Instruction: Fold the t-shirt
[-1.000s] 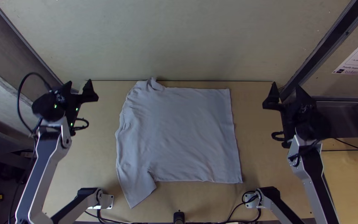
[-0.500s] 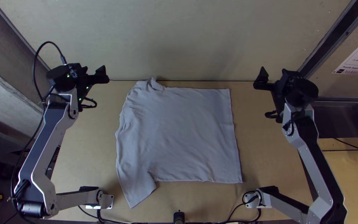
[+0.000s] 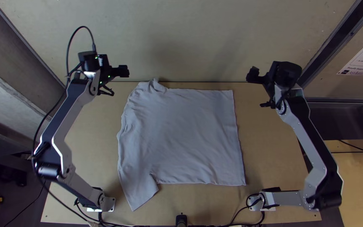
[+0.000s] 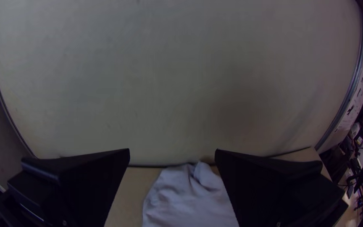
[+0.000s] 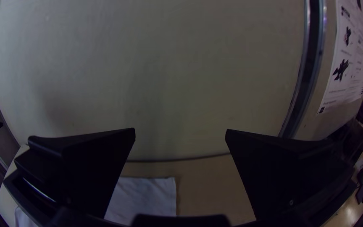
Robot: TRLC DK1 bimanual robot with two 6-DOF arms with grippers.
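My left gripper (image 3: pixel 113 68) is above the table's far edge, left of the t-shirt (image 3: pixel 185 134). My right gripper (image 3: pixel 267 73) hangs beyond the shirt's far right corner. The light grey shirt lies spread, with one sleeve (image 3: pixel 140 192) angled toward the near edge and a small bunched bit at its far left corner. In the left wrist view, the left gripper (image 4: pixel 172 152) has its fingers wide apart, the shirt's rumpled corner (image 4: pixel 185 193) lower down between them. In the right wrist view, the right gripper (image 5: pixel 180 131) is also open, near a straight shirt corner (image 5: pixel 148 195).
A pale wall (image 3: pixel 198 38) rises behind the table's far edge. Bare wood of the table (image 3: pixel 269 159) shows around the shirt. A small black object (image 3: pixel 181 219) stands at the near edge, with cables beside it. A dark frame post runs at the far right.
Both arms have moved inward and up the picture, the left gripper to the right and the right gripper to the left. The shirt has not moved.
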